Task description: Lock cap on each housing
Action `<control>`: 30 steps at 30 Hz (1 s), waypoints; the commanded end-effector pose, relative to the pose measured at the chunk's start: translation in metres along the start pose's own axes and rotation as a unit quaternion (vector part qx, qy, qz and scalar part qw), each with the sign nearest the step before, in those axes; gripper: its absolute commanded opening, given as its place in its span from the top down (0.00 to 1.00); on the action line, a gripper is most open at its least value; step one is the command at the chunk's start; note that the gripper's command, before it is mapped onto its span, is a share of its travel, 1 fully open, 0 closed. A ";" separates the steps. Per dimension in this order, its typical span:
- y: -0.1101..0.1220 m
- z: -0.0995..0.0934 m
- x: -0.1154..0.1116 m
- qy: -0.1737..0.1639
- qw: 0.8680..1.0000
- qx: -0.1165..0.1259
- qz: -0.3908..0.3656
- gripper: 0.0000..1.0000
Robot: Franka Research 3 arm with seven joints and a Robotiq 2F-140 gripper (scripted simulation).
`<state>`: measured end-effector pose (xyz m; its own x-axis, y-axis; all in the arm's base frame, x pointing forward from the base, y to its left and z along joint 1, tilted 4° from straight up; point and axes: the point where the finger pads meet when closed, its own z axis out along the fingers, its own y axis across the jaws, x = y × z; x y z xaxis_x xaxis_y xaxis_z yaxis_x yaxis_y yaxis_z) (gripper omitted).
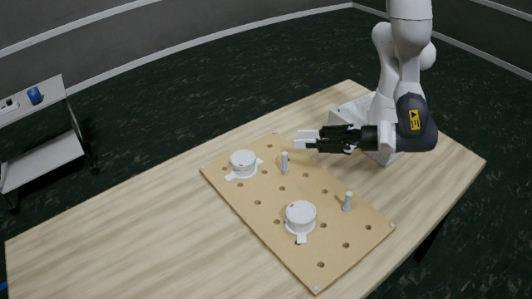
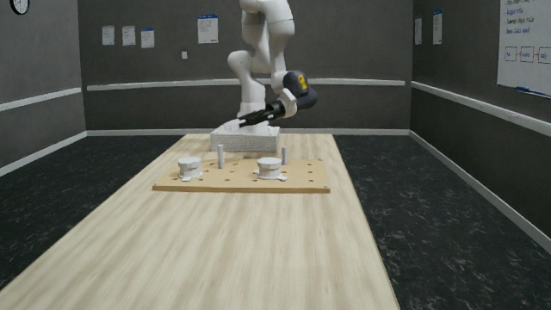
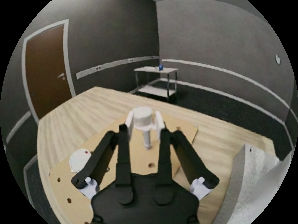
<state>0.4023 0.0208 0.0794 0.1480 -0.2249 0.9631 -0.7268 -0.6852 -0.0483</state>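
From the exterior side, the left housing (image 1: 243,161) (image 2: 189,167) (image 3: 143,115) and right housing (image 1: 300,216) (image 2: 269,168) (image 3: 80,161) stand upright, capped, on the pegboard (image 1: 307,257) (image 2: 241,189) (image 3: 137,162)! Left post (image 1: 284,163) (image 2: 220,156) (image 3: 147,139) and right post (image 1: 347,201) (image 2: 284,155) rise farther back; the jaws (image 1: 307,139) (image 2: 237,124), parted and holding nothing, hover beyond, near the pale base block (image 1: 342,111) (image 2: 244,143) (image 3: 245,165).

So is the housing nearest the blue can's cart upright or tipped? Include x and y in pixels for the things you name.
Upright: that housing (image 1: 243,171) (image 2: 189,172) stands on its base, cap (image 2: 189,169) on top.
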 end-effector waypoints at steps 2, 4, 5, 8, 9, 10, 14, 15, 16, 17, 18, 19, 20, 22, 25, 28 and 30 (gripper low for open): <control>0.000 -0.004 -0.018 -0.042 0.998 0.003 -0.036 0.64; 0.000 -0.004 -0.018 -0.045 0.998 0.002 -0.036 0.64; 0.000 -0.004 -0.018 -0.045 0.998 0.002 -0.036 0.64; 0.002 -0.002 -0.019 -0.054 0.998 -0.002 -0.038 0.64; 0.003 -0.002 -0.019 -0.061 0.997 -0.005 -0.039 0.64; 0.004 -0.001 -0.020 -0.070 0.997 -0.007 -0.040 0.64; 0.007 0.001 -0.021 -0.119 0.992 -0.016 -0.042 0.64; 0.007 0.001 -0.022 -0.132 0.990 -0.017 -0.042 0.64; 0.007 0.001 -0.021 -0.145 0.988 -0.016 -0.042 0.64; 0.006 0.000 -0.021 -0.157 0.987 -0.015 -0.041 0.64; 0.005 -0.001 -0.021 -0.168 0.985 -0.013 -0.040 0.64; 0.004 -0.001 -0.020 -0.177 0.983 -0.011 -0.039 0.64; 0.003 -0.002 -0.020 -0.185 0.982 -0.009 -0.038 0.64; 0.002 -0.003 -0.019 -0.191 0.981 -0.007 -0.037 0.64; 0.000 -0.004 -0.018 -0.199 0.979 -0.004 -0.036 0.64; 0.000 -0.004 -0.018 -0.201 0.979 -0.003 -0.036 0.64; 0.000 -0.004 -0.018 -0.202 0.979 -0.004 -0.036 0.64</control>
<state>0.4022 0.0171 0.0753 0.3516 -0.4463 0.8229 -0.7467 -0.6639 -0.0411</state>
